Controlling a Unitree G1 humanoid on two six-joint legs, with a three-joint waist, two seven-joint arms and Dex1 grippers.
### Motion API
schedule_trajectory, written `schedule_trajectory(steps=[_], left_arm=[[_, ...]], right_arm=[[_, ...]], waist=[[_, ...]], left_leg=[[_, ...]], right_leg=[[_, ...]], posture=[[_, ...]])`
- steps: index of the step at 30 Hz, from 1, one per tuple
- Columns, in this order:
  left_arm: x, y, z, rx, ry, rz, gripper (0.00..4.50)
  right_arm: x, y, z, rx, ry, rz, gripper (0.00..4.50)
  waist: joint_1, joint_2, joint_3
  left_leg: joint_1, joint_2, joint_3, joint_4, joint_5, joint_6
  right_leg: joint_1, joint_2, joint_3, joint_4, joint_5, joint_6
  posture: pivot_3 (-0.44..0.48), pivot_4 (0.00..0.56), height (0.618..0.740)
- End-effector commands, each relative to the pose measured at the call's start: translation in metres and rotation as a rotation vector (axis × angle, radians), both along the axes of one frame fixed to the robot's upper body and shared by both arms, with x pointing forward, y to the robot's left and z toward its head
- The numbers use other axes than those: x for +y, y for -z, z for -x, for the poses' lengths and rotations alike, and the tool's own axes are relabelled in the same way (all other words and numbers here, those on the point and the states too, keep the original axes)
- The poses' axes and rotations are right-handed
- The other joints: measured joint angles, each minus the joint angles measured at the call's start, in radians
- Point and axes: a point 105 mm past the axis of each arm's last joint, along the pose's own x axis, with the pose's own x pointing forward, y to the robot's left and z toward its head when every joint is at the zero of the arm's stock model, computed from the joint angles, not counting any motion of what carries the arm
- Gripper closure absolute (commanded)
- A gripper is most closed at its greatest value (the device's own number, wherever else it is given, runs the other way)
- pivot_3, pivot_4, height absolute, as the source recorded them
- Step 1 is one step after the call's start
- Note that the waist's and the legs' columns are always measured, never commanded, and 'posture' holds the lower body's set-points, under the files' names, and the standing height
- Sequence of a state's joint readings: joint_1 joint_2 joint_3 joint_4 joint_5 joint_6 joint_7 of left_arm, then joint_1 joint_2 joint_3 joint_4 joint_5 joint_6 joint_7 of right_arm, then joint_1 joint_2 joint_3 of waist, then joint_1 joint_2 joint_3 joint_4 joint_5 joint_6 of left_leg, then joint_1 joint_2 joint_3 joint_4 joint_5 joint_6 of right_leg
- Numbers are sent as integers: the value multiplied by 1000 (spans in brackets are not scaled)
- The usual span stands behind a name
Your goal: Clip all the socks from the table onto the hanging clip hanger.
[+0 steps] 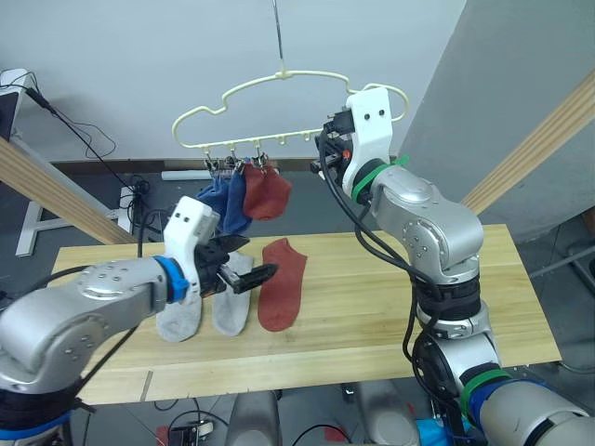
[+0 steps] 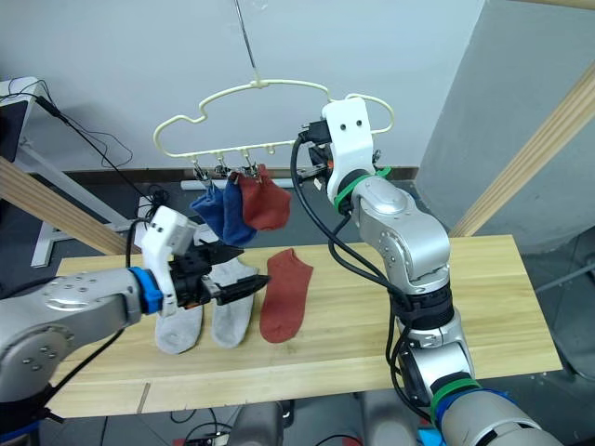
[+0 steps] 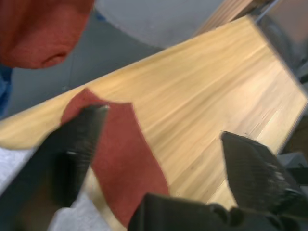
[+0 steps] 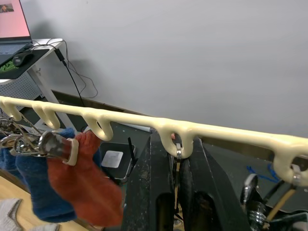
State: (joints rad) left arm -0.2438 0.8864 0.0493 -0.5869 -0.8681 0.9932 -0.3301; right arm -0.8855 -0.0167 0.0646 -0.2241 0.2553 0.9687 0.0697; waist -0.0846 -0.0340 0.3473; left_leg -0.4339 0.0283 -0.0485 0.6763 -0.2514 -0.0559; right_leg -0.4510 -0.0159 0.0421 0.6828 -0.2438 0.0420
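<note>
The pale yellow clip hanger (image 1: 281, 73) hangs above the table (image 1: 418, 307). Two blue socks (image 1: 221, 206) and one rust red sock (image 1: 266, 193) are clipped at its left end. On the table lie two light grey socks (image 1: 179, 318) (image 1: 232, 305) and a rust red sock (image 1: 282, 284). My left gripper (image 1: 246, 266) hovers open and empty well above the grey socks, beside the red one (image 3: 120, 154). My right gripper (image 4: 177, 168) is raised to the hanger's lower bar, shut on a small metal clip (image 4: 177, 152) right of the hung socks.
Thick wooden beams slant past the table on the left (image 1: 46, 186) and on the right (image 1: 539, 149). Cables and a white desk frame (image 1: 33, 223) lie on the floor behind. A laptop (image 4: 12, 19) stands on a side desk.
</note>
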Motion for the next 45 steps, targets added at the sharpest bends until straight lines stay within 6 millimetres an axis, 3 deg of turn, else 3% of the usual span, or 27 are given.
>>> schedule_trajectory(steps=[1,6,21,31,45], left_arm=[[1,14,-14,-52,-56,-70,12],[-1,23,-18,-57,-51,-61,12],[-9,73,-57,-74,-117,-167,12],[-16,89,-80,-90,-131,-207,12],[-10,122,-74,46,-147,-242,12]], right_arm=[[1,-22,10,-79,-15,-29,4500],[3,-22,12,-78,-13,-32,4500],[8,-29,17,-78,-17,-63,4500],[6,-30,17,-76,-10,-65,4500],[4,-31,18,-75,1,-70,4500]], waist=[[0,0,0],[-2,0,0],[-6,1,1],[-14,2,1],[-30,2,1]], left_leg=[[0,0,0,0,0,0],[0,0,0,0,0,0],[0,0,1,-1,0,0],[0,0,1,-1,0,0],[0,0,0,0,0,1]], right_leg=[[0,0,0,0,0,0],[0,0,0,0,0,0],[-1,0,0,0,0,0],[-1,0,0,0,0,0],[0,-1,0,0,0,0]], posture=[[-140,347,740],[-150,351,740],[-189,365,740],[-205,367,740],[-225,370,740]])
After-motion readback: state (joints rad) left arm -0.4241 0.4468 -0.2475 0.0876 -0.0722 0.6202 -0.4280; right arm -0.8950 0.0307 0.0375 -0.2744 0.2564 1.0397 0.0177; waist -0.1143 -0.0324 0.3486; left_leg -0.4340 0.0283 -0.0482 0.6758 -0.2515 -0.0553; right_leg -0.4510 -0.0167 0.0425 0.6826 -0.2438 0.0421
